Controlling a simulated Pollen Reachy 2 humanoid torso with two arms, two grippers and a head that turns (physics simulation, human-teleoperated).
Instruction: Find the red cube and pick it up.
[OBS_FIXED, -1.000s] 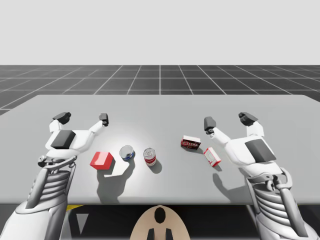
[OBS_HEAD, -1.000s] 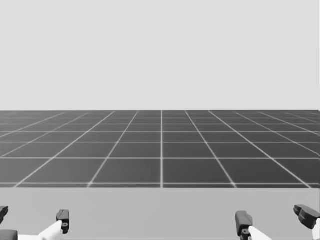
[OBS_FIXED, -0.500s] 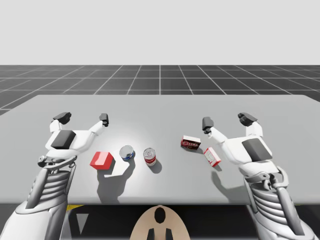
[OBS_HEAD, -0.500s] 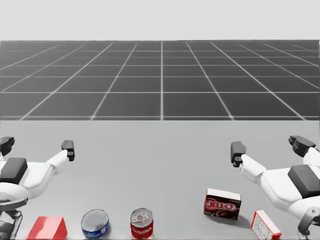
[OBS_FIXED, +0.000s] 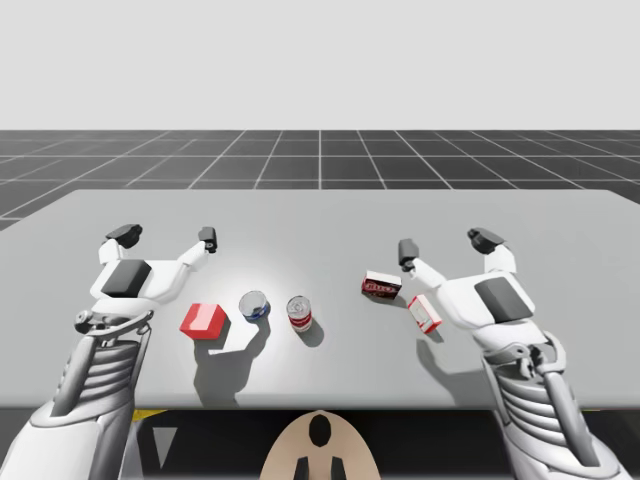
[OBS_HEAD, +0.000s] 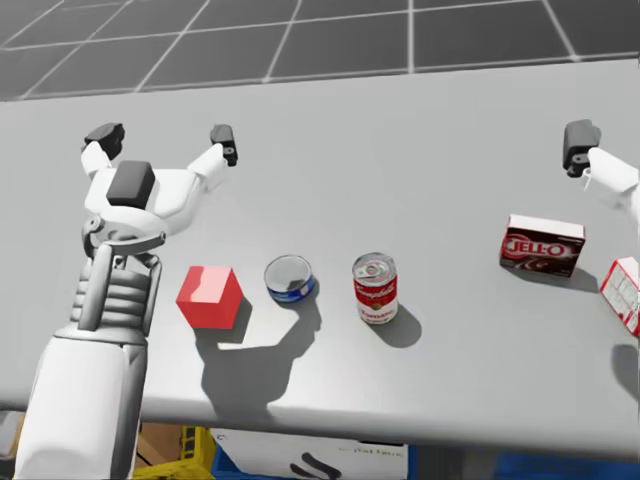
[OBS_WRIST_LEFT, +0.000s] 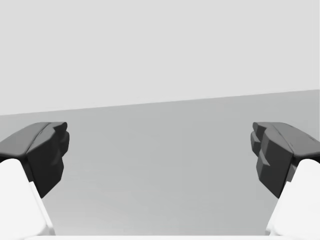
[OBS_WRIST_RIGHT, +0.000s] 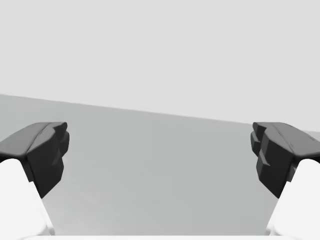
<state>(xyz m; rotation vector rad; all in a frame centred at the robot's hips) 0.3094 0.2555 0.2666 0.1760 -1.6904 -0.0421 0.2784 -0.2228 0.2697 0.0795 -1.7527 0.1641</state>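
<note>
On the table (OBS_HEAD: 400, 150) we find a row running left to right: the red cube (OBS_HEAD: 209, 297), the blue can (OBS_HEAD: 289, 278) just beside it, the red can (OBS_HEAD: 376, 288), then, well apart, the dark red box (OBS_HEAD: 542, 245). The white and red box (OBS_HEAD: 622, 292) lies just right of the dark red box and nearer our edge. Our left gripper (OBS_HEAD: 165, 137) is behind the red cube, and our right gripper (OBS_FIXED: 445, 245) is behind the two boxes.

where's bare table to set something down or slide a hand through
Widest free patch: the far table between left gripper and right gripper. A smaller gap lies between the red and white can and dark red box. Crowded: red cube, blue can and that can sit close.
</note>
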